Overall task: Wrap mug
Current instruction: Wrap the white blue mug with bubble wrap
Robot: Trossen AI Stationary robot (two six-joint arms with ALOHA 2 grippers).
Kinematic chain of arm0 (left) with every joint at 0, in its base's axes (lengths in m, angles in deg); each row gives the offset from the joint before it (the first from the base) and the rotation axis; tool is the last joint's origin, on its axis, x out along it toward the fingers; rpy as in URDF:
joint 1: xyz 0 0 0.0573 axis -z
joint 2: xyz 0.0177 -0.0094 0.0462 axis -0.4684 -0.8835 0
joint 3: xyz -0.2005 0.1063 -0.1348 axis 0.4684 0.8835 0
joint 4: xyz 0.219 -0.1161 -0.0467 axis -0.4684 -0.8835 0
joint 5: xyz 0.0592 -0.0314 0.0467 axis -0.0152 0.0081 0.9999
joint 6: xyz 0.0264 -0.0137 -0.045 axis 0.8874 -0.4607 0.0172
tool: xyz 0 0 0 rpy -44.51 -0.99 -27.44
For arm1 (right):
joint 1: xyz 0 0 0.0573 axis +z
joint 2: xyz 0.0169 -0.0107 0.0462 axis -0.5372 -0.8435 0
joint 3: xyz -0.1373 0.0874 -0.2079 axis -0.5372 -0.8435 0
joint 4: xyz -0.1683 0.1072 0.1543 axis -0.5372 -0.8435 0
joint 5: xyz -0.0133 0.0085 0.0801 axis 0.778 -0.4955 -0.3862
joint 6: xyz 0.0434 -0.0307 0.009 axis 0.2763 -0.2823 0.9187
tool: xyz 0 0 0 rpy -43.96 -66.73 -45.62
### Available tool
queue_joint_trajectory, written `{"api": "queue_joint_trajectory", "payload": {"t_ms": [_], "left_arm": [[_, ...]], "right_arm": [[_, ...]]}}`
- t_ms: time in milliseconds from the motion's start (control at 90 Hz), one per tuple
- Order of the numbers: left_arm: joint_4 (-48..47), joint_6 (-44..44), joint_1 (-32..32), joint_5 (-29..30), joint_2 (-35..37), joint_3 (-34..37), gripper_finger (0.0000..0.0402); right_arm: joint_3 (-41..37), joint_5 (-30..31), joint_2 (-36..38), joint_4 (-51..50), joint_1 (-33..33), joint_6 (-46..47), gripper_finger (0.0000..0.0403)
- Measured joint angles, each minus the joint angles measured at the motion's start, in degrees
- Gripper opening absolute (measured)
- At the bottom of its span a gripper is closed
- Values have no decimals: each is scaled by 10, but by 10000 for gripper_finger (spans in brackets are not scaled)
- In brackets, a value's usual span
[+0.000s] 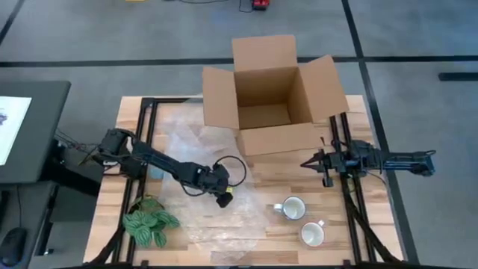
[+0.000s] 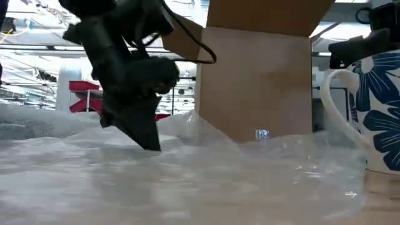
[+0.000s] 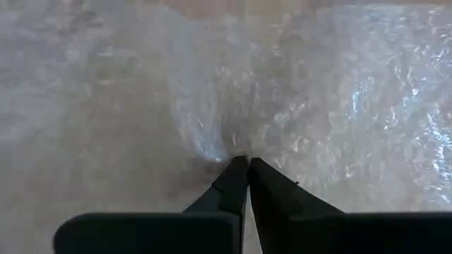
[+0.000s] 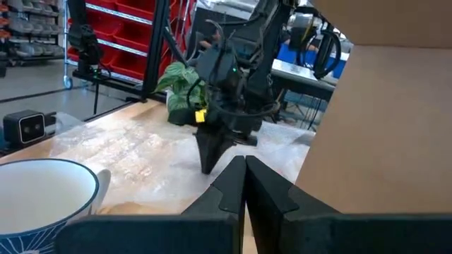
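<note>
Your left gripper (image 1: 223, 199), mid-frame, has pinched the bubble wrap (image 1: 224, 224); you're readying the sheet. Next, fetch a mug (image 1: 292, 208). Right gripper (image 1: 314, 162), closed and empty, waits.

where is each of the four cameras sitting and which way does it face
High view: above the table, looking straight down; both arms, left pincer on the bubble wrap, right pincer near the cardboard box.
Low view: table height, looking level across wrap to box; left pincer.
Left wrist view: on the left arm, facing wrap; its shut fingers.
Right wrist view: on the right arm, facing the left arm; its shut fingers.
Shared: low and right wrist views both show the left pincer.
</note>
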Motion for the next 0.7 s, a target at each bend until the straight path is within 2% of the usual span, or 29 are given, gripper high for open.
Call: {"api": "queue_joint_trajectory", "payload": {"t_ms": [56, 156, 211, 422, 700], "left_arm": [[25, 19, -12, 38, -8, 0, 0], [73, 53, -38, 149, -11, -1, 0], [105, 75, -49, 180, -8, -11, 0], [116, 152, -39, 170, 25, -52, 0], [119, 210, 67, 169, 65, -91, 0]], "right_arm": [[0, 0, 0, 0, 0, 0, 0], [0, 0, 0, -1, 0, 0, 0], [0, 0, 0, -1, 0, 0, 0], [0, 0, 0, -1, 0, 0, 0], [0, 0, 0, 0, 0, 0, 0]]}}
